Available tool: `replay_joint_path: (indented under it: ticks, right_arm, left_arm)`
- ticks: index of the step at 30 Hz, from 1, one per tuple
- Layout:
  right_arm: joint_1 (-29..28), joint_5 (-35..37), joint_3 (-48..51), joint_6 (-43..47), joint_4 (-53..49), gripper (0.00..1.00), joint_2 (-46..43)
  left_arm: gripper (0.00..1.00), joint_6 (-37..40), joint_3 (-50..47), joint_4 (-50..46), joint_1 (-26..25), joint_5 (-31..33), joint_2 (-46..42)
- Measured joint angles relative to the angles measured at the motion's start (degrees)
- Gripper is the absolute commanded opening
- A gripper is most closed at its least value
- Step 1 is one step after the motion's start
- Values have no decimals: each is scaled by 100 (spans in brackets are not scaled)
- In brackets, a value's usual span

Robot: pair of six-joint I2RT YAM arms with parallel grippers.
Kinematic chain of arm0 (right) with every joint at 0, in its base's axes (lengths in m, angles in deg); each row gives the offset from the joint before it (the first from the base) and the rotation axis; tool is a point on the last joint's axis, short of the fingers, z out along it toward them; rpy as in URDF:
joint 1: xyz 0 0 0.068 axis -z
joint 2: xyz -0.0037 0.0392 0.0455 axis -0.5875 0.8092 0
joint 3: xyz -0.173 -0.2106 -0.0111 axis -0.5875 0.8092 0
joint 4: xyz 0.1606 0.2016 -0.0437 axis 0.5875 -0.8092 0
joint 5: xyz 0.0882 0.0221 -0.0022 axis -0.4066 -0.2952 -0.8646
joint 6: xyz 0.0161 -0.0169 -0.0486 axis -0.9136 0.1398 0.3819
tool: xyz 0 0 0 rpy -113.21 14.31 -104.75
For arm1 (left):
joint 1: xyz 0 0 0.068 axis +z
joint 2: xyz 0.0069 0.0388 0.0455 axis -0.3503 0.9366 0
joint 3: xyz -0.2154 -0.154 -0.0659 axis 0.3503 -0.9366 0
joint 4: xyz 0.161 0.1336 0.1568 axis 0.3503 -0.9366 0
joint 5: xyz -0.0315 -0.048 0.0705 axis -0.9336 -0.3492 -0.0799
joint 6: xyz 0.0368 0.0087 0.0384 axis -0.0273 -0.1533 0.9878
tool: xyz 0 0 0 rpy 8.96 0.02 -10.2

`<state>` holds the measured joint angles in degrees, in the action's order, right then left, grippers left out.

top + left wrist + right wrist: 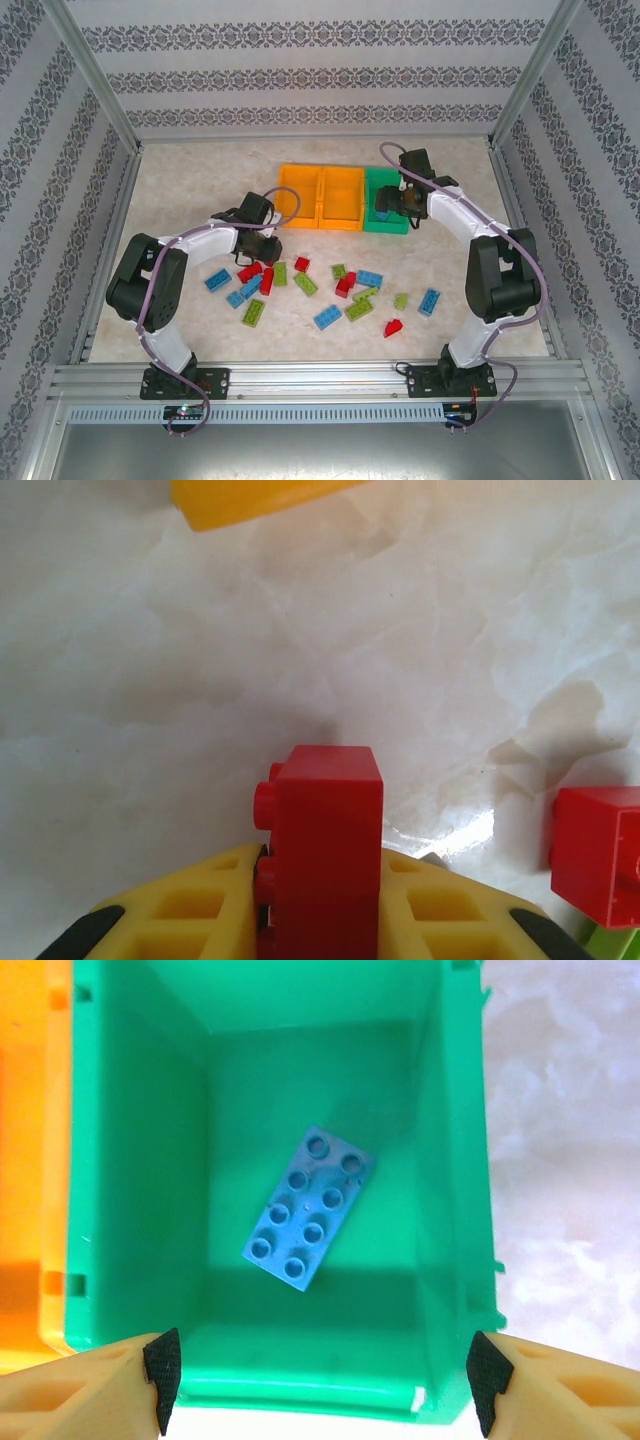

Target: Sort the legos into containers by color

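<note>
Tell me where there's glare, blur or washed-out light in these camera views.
Left wrist: a glare patch on the table right of the red brick, and the orange bin corner at the top is blurred. Right wrist: the blue brick is sharp in the green bin, table beside it washed out. Top external: evenly lit, no glare.

held red brick (325,850): lower end cut off by bottom edge; sides buried between the yellow fingers (235,875) of the left gripper (320,885)
second red brick (600,865): right part out of frame
lime brick (612,946): only a corner sliver, shape unclear
orange container (255,498): one corner at top edge, can't tell which of the two
green container (110,1160): far rim cut off by top edge; in top view the inside is partly covered by the right gripper (393,208)
right fingers (80,1390): tips only, the rest below the frame
</note>
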<state>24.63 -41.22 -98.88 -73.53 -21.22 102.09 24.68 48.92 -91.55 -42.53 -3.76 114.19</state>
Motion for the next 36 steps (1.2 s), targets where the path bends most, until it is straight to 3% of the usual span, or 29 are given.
replay_joint_path:
  ticks: [8,17,26,31,36]
  right_arm:
    - [0,177,546,-4,-87,79,-452]
    - [256,433,1270,-402,-328,80,-1200]
    - [682,557,1976,-1088,-975,80,-1631]
    - [710,511,2430,-1429,-1360,77,-1926]
    - [710,352,2774,-1668,-1694,74,-2310]
  left_arm:
    - [25,-76,437,-26,0,190,-101]
    - [25,-205,1735,-63,0,205,-37]
    - [26,-431,3943,-431,2,339,1637]
    - [30,-658,4354,-787,59,420,2302]
    - [44,-796,4426,-901,76,400,2402]
